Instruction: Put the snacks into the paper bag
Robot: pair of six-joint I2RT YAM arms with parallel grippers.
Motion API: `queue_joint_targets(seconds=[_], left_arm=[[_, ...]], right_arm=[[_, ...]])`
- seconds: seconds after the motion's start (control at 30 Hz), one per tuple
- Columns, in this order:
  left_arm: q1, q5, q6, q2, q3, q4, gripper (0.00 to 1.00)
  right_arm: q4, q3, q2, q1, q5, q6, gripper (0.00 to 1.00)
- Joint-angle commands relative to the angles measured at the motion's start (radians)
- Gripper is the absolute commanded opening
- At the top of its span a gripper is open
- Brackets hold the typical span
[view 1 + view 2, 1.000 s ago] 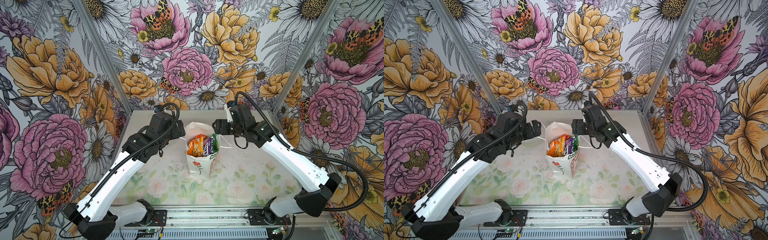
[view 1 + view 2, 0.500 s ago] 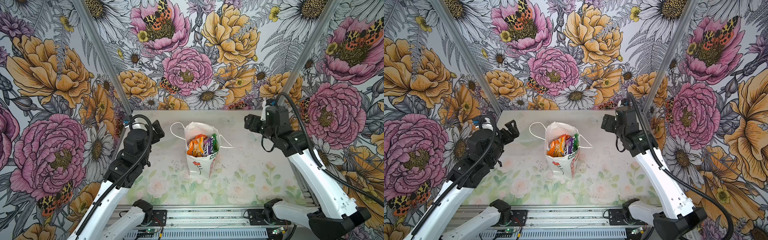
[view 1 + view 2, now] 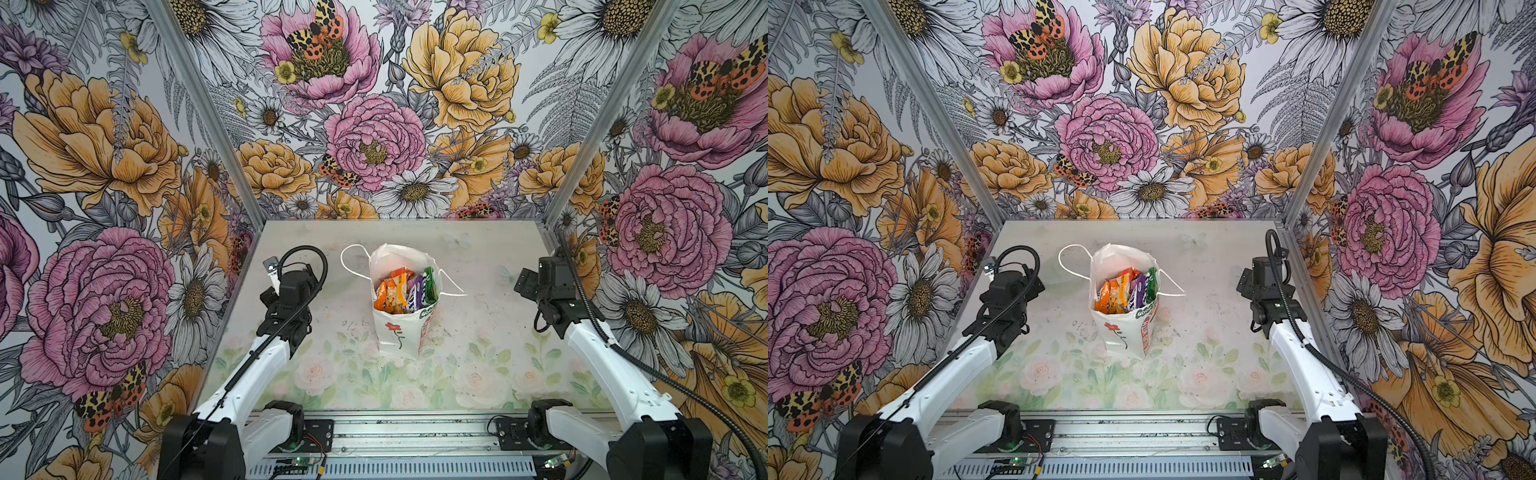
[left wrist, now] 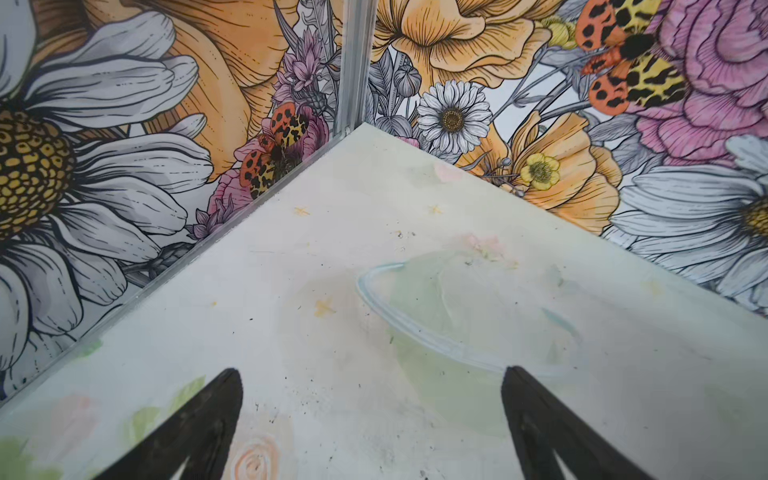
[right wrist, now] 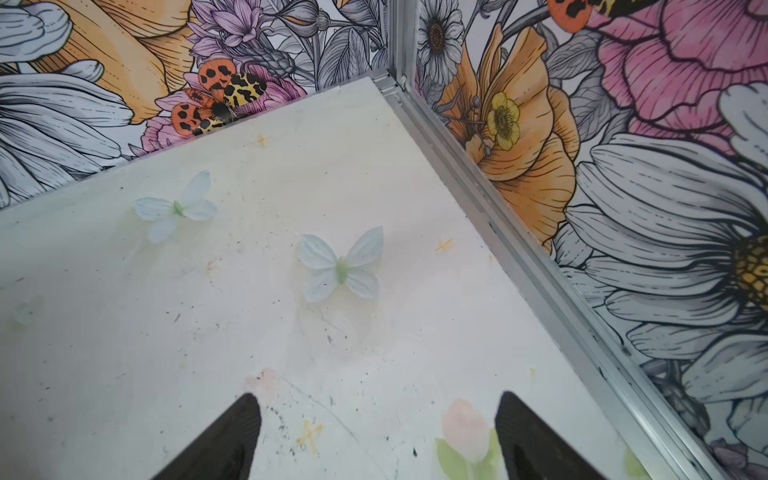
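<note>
The white paper bag [image 3: 397,332] [image 3: 1119,332] stands upright and open in the middle of the table, with a red flower drawn on its front and its cord handles hanging to both sides. The snacks [image 3: 405,291] [image 3: 1125,291], orange, purple and green packets, are packed inside it and show at its mouth. My left gripper [image 4: 370,374] [image 3: 289,286] is open and empty over bare table near the left wall. My right gripper [image 5: 378,399] [image 3: 540,280] is open and empty near the right wall. Both stand well away from the bag.
Flower-printed walls close the table [image 3: 478,353] on the left, back and right. Metal corner posts [image 4: 353,62] [image 5: 401,37] stand at the back corners. A metal rail [image 3: 415,432] with both arm bases runs along the front edge.
Both arms have pulled back from the bag's mouth, the left to the left wall and the right to the right wall. The bag and its packets have stayed put.
</note>
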State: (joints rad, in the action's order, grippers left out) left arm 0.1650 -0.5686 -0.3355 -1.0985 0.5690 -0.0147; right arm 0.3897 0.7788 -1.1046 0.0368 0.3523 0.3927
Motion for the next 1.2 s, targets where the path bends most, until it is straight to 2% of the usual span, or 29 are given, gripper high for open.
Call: queue_joint_targets(seconds=[0.0,0.07,0.2,0.23,0.33,0.4,0.47,0.53,0.63,0.67,0.7,0.73,0.83,0.87,0.9,0.93,0.97,1.17], left_arm=[[-0.028,0.027,0.188,-0.061,-0.081,-0.334,0.99],[-0.047,0.087,0.239,-0.112,-0.132,-0.455,0.99],[-0.097,0.259,0.290,-0.237,-0.195,-0.689,0.99],[-0.100,0.294,0.316,-0.244,-0.183,-0.675,0.99],[-0.102,0.341,0.378,-0.291,-0.173,-0.736,0.99],[-0.121,0.352,0.377,-0.358,-0.185,-0.833,0.99],[-0.146,0.429,0.366,-0.457,-0.184,-0.924,0.99],[-0.186,0.478,0.330,-0.443,-0.191,-0.907,0.99],[-0.171,0.453,0.337,-0.449,-0.192,-0.920,0.99],[-0.172,0.455,0.338,-0.455,-0.195,-0.942,0.99],[-0.171,0.456,0.338,-0.454,-0.194,-0.936,0.99],[-0.172,0.455,0.336,-0.452,-0.192,-0.925,0.99],[-0.172,0.455,0.336,-0.454,-0.194,-0.933,0.99],[-0.173,0.455,0.337,-0.454,-0.195,-0.935,0.99],[-0.174,0.455,0.337,-0.454,-0.195,-0.931,0.99],[-0.171,0.453,0.338,-0.455,-0.197,-0.937,0.99],[-0.171,0.453,0.339,-0.454,-0.196,-0.934,0.99],[-0.171,0.455,0.337,-0.454,-0.196,-0.935,0.99]], right_arm=[[-0.324,-0.120,-0.040,-0.003,0.051,-0.089,0.91],[-0.485,-0.210,-0.079,-0.004,0.027,-0.130,0.91],[-0.707,-0.280,-0.225,-0.004,-0.002,-0.176,0.91],[-0.685,-0.257,-0.241,0.000,-0.011,-0.181,0.90],[-0.822,-0.278,-0.274,0.023,-0.041,-0.276,0.91],[-0.884,-0.287,-0.285,0.023,-0.070,-0.315,0.91],[-0.956,-0.318,-0.280,0.023,-0.122,-0.357,0.92],[-1.004,-0.336,-0.281,0.022,-0.177,-0.381,0.94],[-0.969,-0.300,-0.310,0.007,-0.280,-0.399,0.93],[-1.006,-0.308,-0.327,0.006,-0.326,-0.404,0.93],[-1.064,-0.325,-0.346,0.010,-0.321,-0.422,0.93],[-1.048,-0.323,-0.343,-0.002,-0.305,-0.396,0.93],[-1.253,-0.391,-0.418,-0.046,-0.331,-0.351,0.94],[-1.274,-0.400,-0.430,-0.047,-0.326,-0.355,0.94],[-1.190,-0.377,-0.408,-0.047,-0.307,-0.341,0.94],[-1.235,-0.373,-0.431,-0.046,-0.277,-0.332,1.00],[-1.218,-0.379,-0.422,-0.046,-0.226,-0.312,1.00],[-1.230,-0.382,-0.423,-0.042,-0.203,-0.307,1.00]])
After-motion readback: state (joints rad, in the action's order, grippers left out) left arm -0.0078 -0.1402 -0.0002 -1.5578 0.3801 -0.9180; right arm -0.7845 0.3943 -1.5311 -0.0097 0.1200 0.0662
